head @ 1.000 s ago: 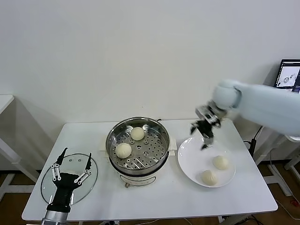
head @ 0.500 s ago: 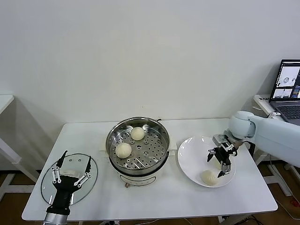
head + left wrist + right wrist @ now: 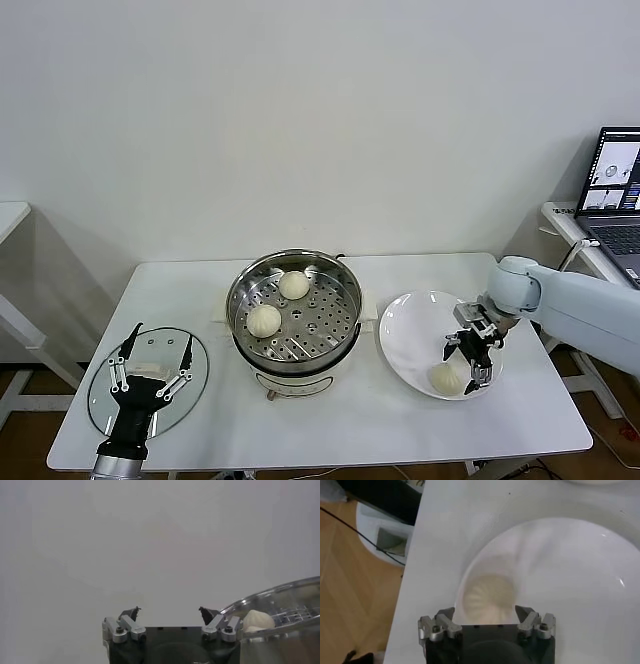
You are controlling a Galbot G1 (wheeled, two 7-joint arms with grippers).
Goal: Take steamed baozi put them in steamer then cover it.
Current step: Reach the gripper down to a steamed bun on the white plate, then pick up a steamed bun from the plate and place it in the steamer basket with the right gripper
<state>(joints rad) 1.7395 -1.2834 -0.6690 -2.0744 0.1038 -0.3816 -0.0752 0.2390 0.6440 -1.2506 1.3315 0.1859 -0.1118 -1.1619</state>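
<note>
1. Right gripper (image 3: 471,358) spread wide and low over the white plate (image 3: 410,335), right of the steamer (image 3: 293,308); in the right wrist view its fingers (image 3: 446,616) straddle one steamed baozi (image 3: 489,599) without clamping it.
2. Second baozi (image 3: 445,377) on the same plate, just beside the gripper, toward the table's (image 3: 330,410) front edge.
3. Two more baozi (image 3: 293,285) and (image 3: 264,320) already inside the steamer, on its perforated tray.
4. Left gripper (image 3: 153,347) parked left of the steamer, fingers wide apart, holding nothing, above the cover (image 3: 105,392).
5. Cover lying flat on the table, left of the steamer, not on it.
6. Laptop (image 3: 616,190) on a side surface far right of the steamer.
</note>
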